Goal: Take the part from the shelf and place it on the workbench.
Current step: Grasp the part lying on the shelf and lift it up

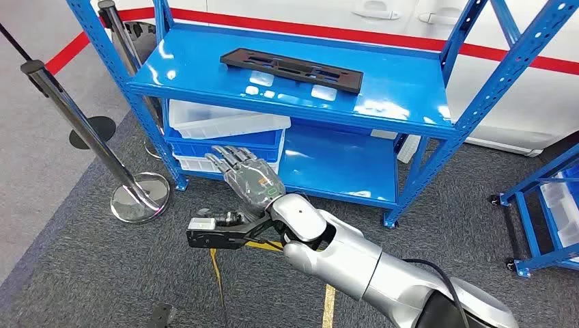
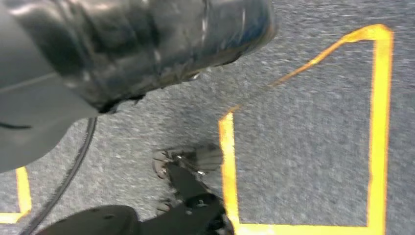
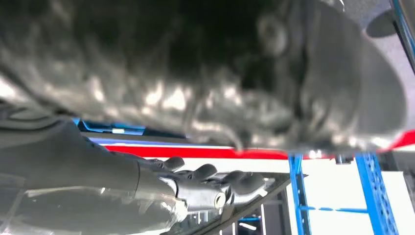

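So the part (image 1: 292, 68), a long flat black plate with cutouts, is lying on the top deck of the blue shelf (image 1: 410, 102), upper middle of the head view, running at a slight diagonal and well apart from the robot. The right hand (image 1: 247, 175) is sitting in the middle of the frame, down in front of the lower shelf level, fingers spread and pointing up toward the shelf, holding nothing. My guess on handling: the plate looks stiff and pretty light, probably moulded plastic, so it shouldn't flex, but it's thin and lying flush on a glossy painted deck, so getting fingers under an edge could be fiddly and it might just skate away. I'd go for a long edge near the middle so it doesn't tip, or use one of the cutouts for purchase. Under the top deck there are white bins (image 1: 225, 123) stacked at the left, and chrome stanchions (image 1: 136, 195) are standing on the grey carpet further left. The right wrist view is showing the same hand from close behind, fingers apart against the shelf's blue uprights, though it's blurry. The left wrist view is looking down at carpet with yellow floor tape (image 2: 377, 127), and I can't tell what the left hand is doing from it.
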### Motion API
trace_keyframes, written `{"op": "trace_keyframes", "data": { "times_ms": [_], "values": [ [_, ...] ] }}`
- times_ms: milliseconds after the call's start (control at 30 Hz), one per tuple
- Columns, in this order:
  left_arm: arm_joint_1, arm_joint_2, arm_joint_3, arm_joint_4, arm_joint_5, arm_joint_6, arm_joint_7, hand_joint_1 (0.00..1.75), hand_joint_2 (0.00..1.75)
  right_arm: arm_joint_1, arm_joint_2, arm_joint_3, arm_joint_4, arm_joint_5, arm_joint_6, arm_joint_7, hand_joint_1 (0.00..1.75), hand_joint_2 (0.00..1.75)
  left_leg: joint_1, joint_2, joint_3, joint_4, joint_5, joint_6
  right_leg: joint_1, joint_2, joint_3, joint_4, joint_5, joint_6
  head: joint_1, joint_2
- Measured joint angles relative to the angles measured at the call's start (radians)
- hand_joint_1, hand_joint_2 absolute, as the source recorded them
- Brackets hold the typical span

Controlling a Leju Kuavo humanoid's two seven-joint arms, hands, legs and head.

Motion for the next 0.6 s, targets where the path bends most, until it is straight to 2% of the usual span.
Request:
{"op": "trace_keyframes", "data": {
  "times_ms": [67, 100, 167, 200, 233, 267, 300, 367, 400, 467, 533, 600],
  "values": [
    [-0.001, 0.000, 0.000, 0.000, 0.000, 0.000, 0.000, 0.00, 0.00, -0.001, 0.000, -0.001, 0.005, -0.003, 0.000, 0.001, 0.00, 0.00, 0.000, 0.000, 0.004, -0.002, -0.001, 0.007, -0.003, 0.000, -0.010, 0.025, -0.016, 0.005, 0.001, 0.000],
    [-0.002, 0.000, -0.001, 0.000, 0.000, 0.000, 0.000, 0.00, 0.00, -0.003, 0.000, -0.003, 0.011, -0.007, 0.000, 0.001, 0.00, 0.00, 0.000, 0.000, 0.008, -0.004, -0.003, 0.012, -0.004, 0.000, -0.029, 0.063, -0.036, 0.008, 0.002, 0.000],
    [-0.004, 0.001, -0.004, 0.000, 0.000, 0.001, 0.000, 0.00, 0.00, -0.004, -0.001, -0.008, 0.025, -0.016, 0.000, 0.002, 0.00, 0.00, -0.003, 0.000, 0.013, -0.005, -0.007, 0.021, -0.005, 0.000, -0.095, 0.187, -0.085, 0.011, 0.003, 0.000],
    [-0.005, 0.002, -0.006, 0.000, 0.000, 0.001, 0.000, 0.00, 0.00, -0.004, -0.001, -0.010, 0.033, -0.019, -0.001, 0.003, 0.00, 0.00, -0.005, 0.000, 0.015, -0.005, -0.010, 0.024, -0.005, 0.000, -0.130, 0.245, -0.099, 0.011, 0.003, 0.000],
    [-0.004, 0.002, -0.006, 0.000, 0.000, 0.002, 0.000, 0.00, 0.00, -0.004, -0.001, -0.012, 0.042, -0.018, -0.002, 0.007, 0.00, 0.00, -0.007, 0.000, 0.018, -0.005, -0.012, 0.026, -0.004, 0.000, -0.154, 0.275, -0.096, 0.009, 0.003, 0.000],
    [-0.004, 0.003, -0.007, 0.000, 0.000, 0.002, 0.000, 0.00, 0.00, -0.004, -0.002, -0.012, 0.050, -0.016, -0.005, 0.013, 0.00, 0.00, -0.008, -0.001, 0.022, -0.005, -0.015, 0.028, -0.003, 0.000, -0.160, 0.271, -0.075, 0.005, 0.003, 0.000],
    [-0.004, 0.003, -0.007, 0.000, 0.000, 0.003, 0.000, 0.00, 0.00, -0.005, -0.002, -0.013, 0.058, -0.013, -0.009, 0.021, 0.00, 0.00, -0.009, -0.002, 0.028, -0.005, -0.018, 0.028, -0.002, 0.000, -0.147, 0.228, -0.037, -0.001, 0.003, 0.000],
    [-0.004, 0.003, -0.007, 0.000, -0.001, 0.004, 0.000, 0.00, 0.00, -0.010, -0.002, -0.016, 0.071, -0.008, -0.018, 0.032, 0.00, 0.00, -0.010, -0.005, 0.039, -0.006, -0.025, 0.026, 0.006, 0.001, -0.097, 0.099, 0.035, -0.014, 0.003, 0.000],
    [-0.005, 0.003, -0.008, 0.000, -0.001, 0.004, 0.000, 0.00, 0.00, -0.016, -0.002, -0.017, 0.077, -0.007, -0.023, 0.035, 0.00, 0.00, -0.010, -0.006, 0.041, -0.007, -0.027, 0.023, 0.010, 0.002, -0.073, 0.046, 0.052, -0.019, 0.003, 0.000],
    [-0.006, 0.003, -0.009, 0.000, -0.001, 0.004, 0.000, 0.00, 0.00, -0.026, -0.002, -0.020, 0.089, -0.008, -0.030, 0.041, 0.00, 0.00, -0.008, -0.006, 0.039, -0.012, -0.027, 0.015, 0.018, 0.003, -0.055, 0.007, 0.051, -0.023, 0.005, 0.000],
    [-0.006, 0.003, -0.009, 0.000, -0.001, 0.004, 0.000, 0.00, 0.00, -0.031, -0.002, -0.023, 0.102, -0.010, -0.032, 0.046, 0.00, 0.00, -0.008, -0.004, 0.040, -0.015, -0.028, 0.006, 0.015, 0.002, -0.046, -0.011, 0.053, -0.026, 0.006, 0.000],
    [-0.006, 0.003, -0.011, 0.000, 0.000, 0.004, 0.000, 0.00, 0.00, -0.037, -0.003, -0.026, 0.114, -0.008, -0.034, 0.050, 0.00, 0.00, -0.009, -0.002, 0.024, 0.025, -0.053, -0.002, 0.008, 0.000, -0.031, -0.028, 0.056, -0.031, 0.005, 0.000]
  ]
}}
